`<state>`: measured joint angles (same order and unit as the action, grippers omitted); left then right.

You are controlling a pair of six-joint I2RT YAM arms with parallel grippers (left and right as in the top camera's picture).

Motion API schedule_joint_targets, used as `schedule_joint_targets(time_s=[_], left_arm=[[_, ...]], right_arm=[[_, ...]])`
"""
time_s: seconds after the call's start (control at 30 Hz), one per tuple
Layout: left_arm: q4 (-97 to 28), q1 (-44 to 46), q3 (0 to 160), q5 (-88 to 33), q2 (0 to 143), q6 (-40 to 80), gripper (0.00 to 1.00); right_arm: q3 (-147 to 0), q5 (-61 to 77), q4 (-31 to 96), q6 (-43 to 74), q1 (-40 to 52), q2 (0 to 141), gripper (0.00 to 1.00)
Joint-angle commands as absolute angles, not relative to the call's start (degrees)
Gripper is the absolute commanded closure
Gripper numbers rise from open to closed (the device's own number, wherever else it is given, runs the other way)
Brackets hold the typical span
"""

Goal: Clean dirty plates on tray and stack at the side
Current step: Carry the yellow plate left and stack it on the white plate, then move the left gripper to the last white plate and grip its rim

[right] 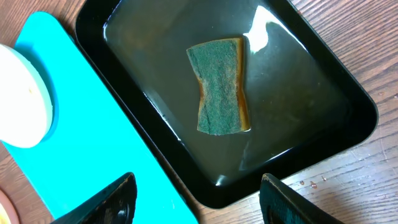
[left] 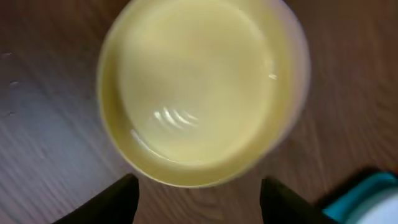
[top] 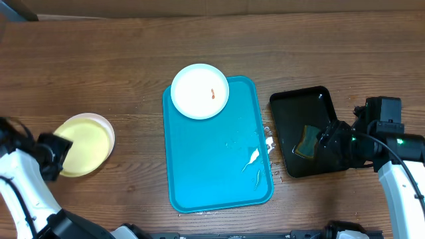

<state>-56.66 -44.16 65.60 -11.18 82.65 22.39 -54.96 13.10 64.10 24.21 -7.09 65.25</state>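
Overhead view, 12 o'clock = far edge of frame. We see a dark brown wood-grain table (top: 133, 53) filling nearly all of it. At 12 o'clock a thin pale strip (top: 232, 5) runs past its far edge, with a dark shape (top: 16, 8) in the 11 o'clock corner. We can't tell more about the room.

The turquoise tray (top: 212, 172) sits dead centre, long axis 12 to 6. The white plate (top: 200, 91) sits on its 11 o'clock corner, overhanging the rim, with an orange-red smear (top: 212, 93) toward 3 o'clock from its middle. The tray floor is wet, with white streaks (top: 252, 159) and droplets toward 4 o'clock. More white specks (top: 269, 141) lie at the tray's 3 o'clock rim.

The yellow plate (top: 83, 143) is off the tray, on the table at 9 o'clock, well apart from it. A white lower plate (top: 110, 131) shows as a rim under its 2 o'clock edge. The left wrist view is blurred, so we can't tell whether the yellow plate carries smears.

The black tray (top: 292, 113) sits at 3 o'clock, just beside the tray and not touching it. A green sponge (right: 219, 87) lies flat in it, and its floor looks glossy and wet. Water drops (right: 305, 183) sit on the wood by its rim.

Left claw (left: 199, 179): fingers spread, pinching nothing, at the yellow plate's 8 to 9 o'clock edge. It's not touching.

Right claw (right: 198, 177): fingers spread, pinching nothing, hanging over the black tray with the sponge ahead of it.
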Motion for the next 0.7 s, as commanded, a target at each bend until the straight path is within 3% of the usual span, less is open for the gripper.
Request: schedule_joint_targets(time_s=[0.0, 0.27, 0.4, 0.47, 0.57, 0.67], left_arm=[[-58.5, -35.2, 71.5, -18.3, 82.3, 14.1, 0.32], [-56.8, -9.8, 71.8, -3.4, 83.2, 14.3, 0.32], [-51.0, 0.3, 71.7, -4.2, 85.2, 14.1, 0.20], [-47.6, 5.1, 71.7, -4.3, 87.3, 12.4, 0.20], [-41.9, 11.7, 71.6, -1.9, 93.5, 9.4, 0.27], [-38.6, 13.8, 71.6, 4.8, 99.2, 15.2, 0.31]], right_arm=[[-55.9, 13.0, 63.8, 23.8, -7.0, 64.9, 0.35], [-55.9, 13.0, 64.0, 23.7, -7.0, 64.9, 0.35], [-55.9, 13.0, 64.0, 23.7, -7.0, 64.9, 0.35], [-55.9, 13.0, 64.0, 23.6, -7.0, 64.9, 0.35], [-55.9, 13.0, 64.0, 23.6, -7.0, 64.9, 0.35], [-55.9, 13.0, 64.0, 23.6, -7.0, 64.9, 0.35]])
